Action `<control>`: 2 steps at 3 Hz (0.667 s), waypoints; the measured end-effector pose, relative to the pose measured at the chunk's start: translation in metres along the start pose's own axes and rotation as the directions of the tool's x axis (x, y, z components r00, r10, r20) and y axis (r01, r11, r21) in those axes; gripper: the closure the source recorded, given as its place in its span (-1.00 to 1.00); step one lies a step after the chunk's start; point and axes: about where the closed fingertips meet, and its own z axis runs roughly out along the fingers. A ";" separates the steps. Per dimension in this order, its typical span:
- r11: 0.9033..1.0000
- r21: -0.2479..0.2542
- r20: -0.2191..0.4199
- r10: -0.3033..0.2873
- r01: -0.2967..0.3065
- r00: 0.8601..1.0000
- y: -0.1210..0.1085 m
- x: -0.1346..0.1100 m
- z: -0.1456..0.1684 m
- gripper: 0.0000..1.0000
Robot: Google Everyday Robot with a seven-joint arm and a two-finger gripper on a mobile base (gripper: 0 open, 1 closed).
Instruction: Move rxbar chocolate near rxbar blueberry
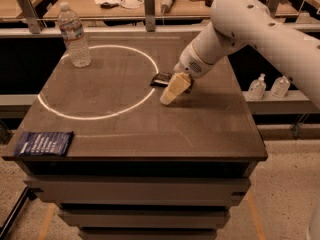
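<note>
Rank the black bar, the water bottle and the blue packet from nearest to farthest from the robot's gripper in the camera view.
The gripper is low over the right-middle of the table.
1. black bar: right at the gripper, just behind it.
2 and 3. water bottle, back-left corner, and blue packet, front-left corner: both far off to the left, the bottle nearer.

Warm, dimmish amber light, probably from overhead. A bright ring (95,118) glows on the desk (210,134). My jaws, mid-desk by the ring's right edge, throw a soft shadow.
</note>
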 end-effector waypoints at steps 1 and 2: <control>1.000 -0.017 0.000 0.015 -0.015 1.000 0.000 0.005 0.004 -0.17; 0.999 -0.029 -0.004 0.030 -0.030 1.000 0.001 0.006 0.001 0.43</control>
